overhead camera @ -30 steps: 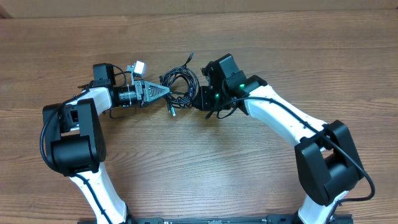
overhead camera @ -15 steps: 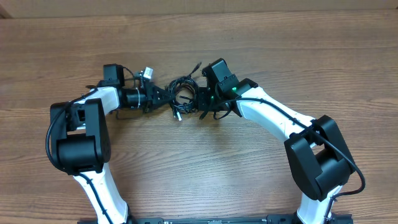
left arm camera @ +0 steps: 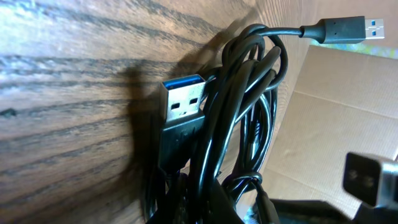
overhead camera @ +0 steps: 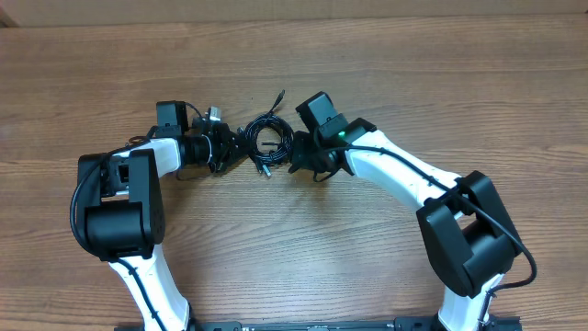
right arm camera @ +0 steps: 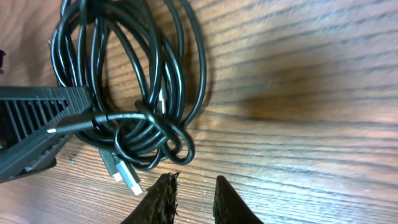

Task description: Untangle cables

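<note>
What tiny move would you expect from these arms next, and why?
Probably ease the right gripper forward onto the knotted loop nearest it. The left gripper looks shut on a strand of the cables, while the right's fingertips stand apart just short, holding nothing.

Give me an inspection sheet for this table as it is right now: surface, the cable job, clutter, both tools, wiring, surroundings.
Surface: wooden table, bare grain around the work.
Job's things: cables, black, coiled in one tangled bundle between the two arms; a USB plug with a blue insert lies against the coil.
Clutter: nothing seen.
Grippers: left tool shut, with a strand of the bundle running into its tip; right tool open by a narrow gap, empty, just short of the bundle.
Cables: arm wires run along the white arms.
Surroundings: cardboard beyond the table edge, seen from the left wrist.
</note>
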`<state>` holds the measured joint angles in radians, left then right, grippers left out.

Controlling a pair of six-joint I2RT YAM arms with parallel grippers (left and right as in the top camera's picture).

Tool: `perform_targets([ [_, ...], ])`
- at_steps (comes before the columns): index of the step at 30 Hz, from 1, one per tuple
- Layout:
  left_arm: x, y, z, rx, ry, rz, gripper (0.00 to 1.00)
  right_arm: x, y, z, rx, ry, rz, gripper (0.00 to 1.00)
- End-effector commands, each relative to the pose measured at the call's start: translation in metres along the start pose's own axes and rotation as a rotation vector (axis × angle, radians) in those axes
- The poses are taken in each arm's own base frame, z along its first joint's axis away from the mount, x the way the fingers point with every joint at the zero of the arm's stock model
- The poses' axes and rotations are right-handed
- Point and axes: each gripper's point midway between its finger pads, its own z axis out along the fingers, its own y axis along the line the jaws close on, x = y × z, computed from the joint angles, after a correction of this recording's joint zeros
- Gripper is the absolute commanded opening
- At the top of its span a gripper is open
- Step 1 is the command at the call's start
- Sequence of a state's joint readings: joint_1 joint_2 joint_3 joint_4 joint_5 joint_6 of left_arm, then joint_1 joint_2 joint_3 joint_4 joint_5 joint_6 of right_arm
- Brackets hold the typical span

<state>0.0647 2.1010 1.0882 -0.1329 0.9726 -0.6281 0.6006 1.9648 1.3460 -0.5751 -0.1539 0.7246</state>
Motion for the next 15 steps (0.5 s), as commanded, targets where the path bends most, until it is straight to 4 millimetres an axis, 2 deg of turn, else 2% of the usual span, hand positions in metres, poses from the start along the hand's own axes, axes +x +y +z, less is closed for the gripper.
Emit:
perform_targets([
  [1, 0.004, 0.018, 0.006, -0.084, -0.026, -0.067, 0.04, 0.006, -0.01, 0.019, 0.053, 0.008, 0.032, 0.2],
  [5, 0.008, 0.015, 0.011, -0.087, -0.011, -0.056, 0.04, -0.001, -0.016, 0.029, 0.076, -0.024, 0.019, 0.2],
  [10, 0.01, 0.014, 0.013, -0.088, -0.006, -0.053, 0.04, -0.01, -0.011, 0.029, 0.055, -0.058, 0.018, 0.2],
  [15, 0.01, 0.015, 0.013, -0.089, -0.007, -0.052, 0.04, -0.017, -0.015, 0.028, 0.053, -0.072, 0.031, 0.2],
])
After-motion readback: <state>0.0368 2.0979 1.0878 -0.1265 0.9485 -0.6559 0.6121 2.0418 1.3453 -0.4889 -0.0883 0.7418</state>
